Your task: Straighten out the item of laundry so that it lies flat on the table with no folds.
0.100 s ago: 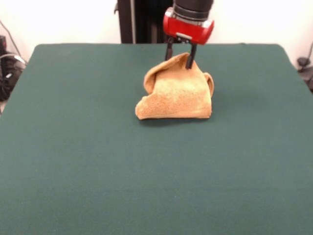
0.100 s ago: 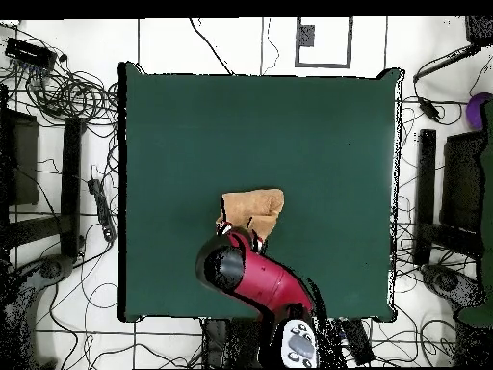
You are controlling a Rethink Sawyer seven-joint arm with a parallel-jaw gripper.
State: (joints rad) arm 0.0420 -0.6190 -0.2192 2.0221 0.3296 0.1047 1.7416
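Towel [image 1: 176, 90] bunched and tented mid-table [image 1: 73, 161], open fingers at peak. Grasping step under way. Next: draw corner outward, lay flat, check for folds remaining.

Even, bright room light, perhaps from overhead, leaves a faint shadow under the towel [image 1: 176, 93]; edges look slightly soft.

Your only obstacle on the desk [image 1: 73, 161] was the towel [image 1: 177, 93], bunched into a raised, tented heap a little beyond centre in the front view. The claw [image 1: 180, 58] stood at the heap's top, its fingers [image 1: 190, 56] spread apart at a raised fold. Around the heap you had bare green cloth on every side, widest toward the camera. Cables [image 2: 58, 92] lay on the floor beyond the desk's edges.
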